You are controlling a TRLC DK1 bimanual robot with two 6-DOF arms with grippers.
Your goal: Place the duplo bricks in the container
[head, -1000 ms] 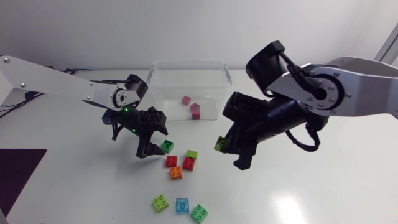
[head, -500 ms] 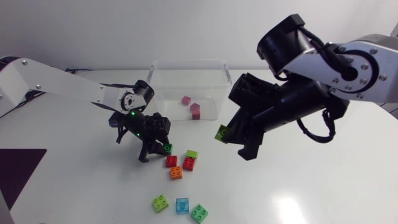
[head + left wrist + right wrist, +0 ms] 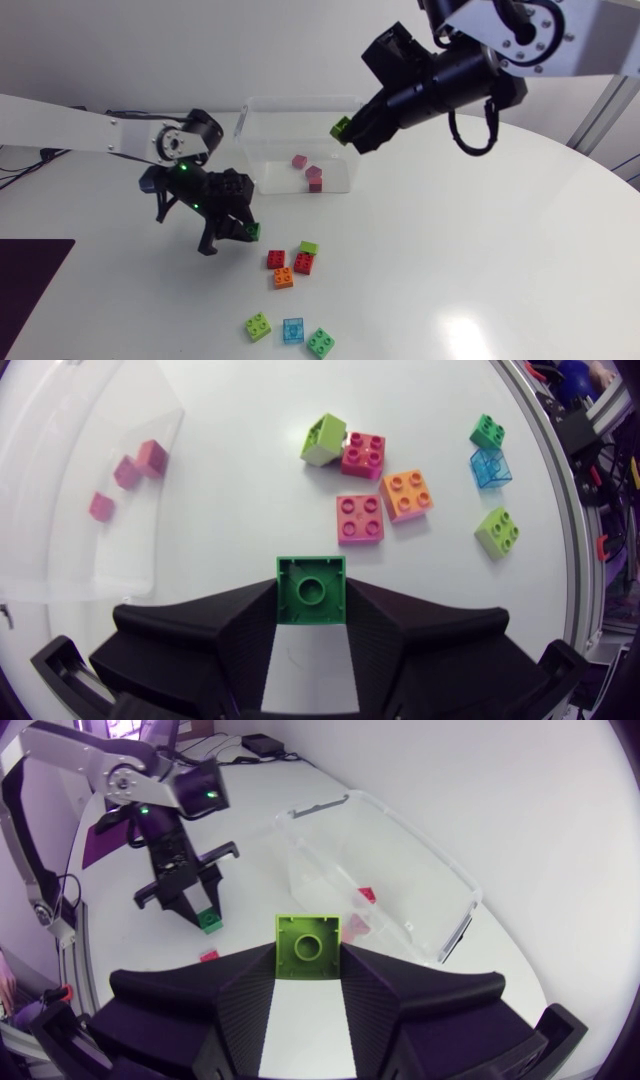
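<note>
My left gripper (image 3: 246, 232) is shut on a dark green brick (image 3: 311, 590), just above the table, left of the loose bricks. The right gripper (image 3: 345, 130) is shut on a lime brick (image 3: 308, 947) and hangs high over the front right corner of the clear container (image 3: 300, 101). Pink bricks (image 3: 315, 178) lie inside it. On the table lie two red bricks (image 3: 276, 259), a lime one (image 3: 309, 247) and an orange one (image 3: 284, 278). Nearer the front edge are lime (image 3: 258, 325), blue (image 3: 293, 330) and green (image 3: 321, 342) bricks.
A dark purple mat (image 3: 30, 272) covers the front left corner of the white table. In the right wrist view my left arm (image 3: 170, 795) stands beside the container (image 3: 440, 870), with a red brick (image 3: 209, 956) close to its gripper.
The left gripper shut on the dark green brick and drew it slightly left. My right arm rose and swung back toward the container with the lime brick.
</note>
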